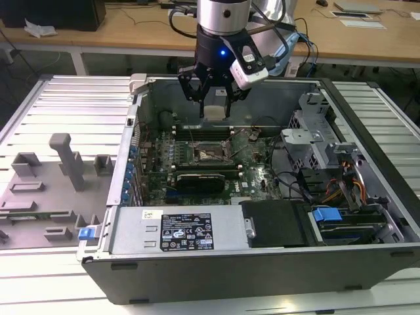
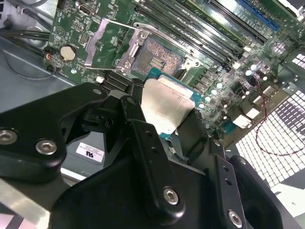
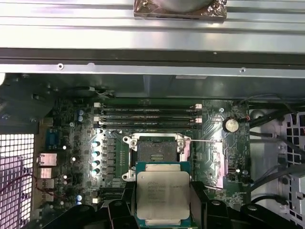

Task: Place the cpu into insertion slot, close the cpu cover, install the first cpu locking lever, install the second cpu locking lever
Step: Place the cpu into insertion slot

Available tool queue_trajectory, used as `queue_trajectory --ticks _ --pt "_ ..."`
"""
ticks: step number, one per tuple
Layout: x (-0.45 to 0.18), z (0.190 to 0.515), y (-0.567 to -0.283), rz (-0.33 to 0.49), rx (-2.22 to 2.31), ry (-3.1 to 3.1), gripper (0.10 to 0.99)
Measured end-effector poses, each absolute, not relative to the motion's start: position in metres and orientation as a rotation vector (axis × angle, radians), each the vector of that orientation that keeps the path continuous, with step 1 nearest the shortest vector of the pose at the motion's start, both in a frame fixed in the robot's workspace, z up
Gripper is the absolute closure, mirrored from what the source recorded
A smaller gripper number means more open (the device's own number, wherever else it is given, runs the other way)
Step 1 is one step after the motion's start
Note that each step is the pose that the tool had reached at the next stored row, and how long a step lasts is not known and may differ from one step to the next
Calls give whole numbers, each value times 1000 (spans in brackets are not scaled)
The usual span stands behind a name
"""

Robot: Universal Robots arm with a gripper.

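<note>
While the tool (image 1: 214,104) clamps the chip (image 3: 163,193) | chip hangs level above the socket (image 3: 156,153), not touching | socket bare

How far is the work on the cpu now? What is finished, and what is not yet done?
Done: nothing installed yet; the insertion slot is empty and the cpu cover is swung open beside it. In hand: the claw holds the cpu above the board, near the slot. Left: seating the cpu, closing the cover, fastening both locking levers, which are unlatched.
</note>
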State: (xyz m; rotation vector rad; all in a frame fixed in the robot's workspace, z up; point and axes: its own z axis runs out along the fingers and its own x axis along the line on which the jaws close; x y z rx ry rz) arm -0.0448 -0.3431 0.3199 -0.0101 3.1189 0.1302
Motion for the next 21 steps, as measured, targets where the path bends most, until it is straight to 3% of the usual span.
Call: queue_trajectory --ticks 10,21 --pt "-45 297 -343 109 189 3109 545" --pt "-45 293 -343 103 554 3057 545"
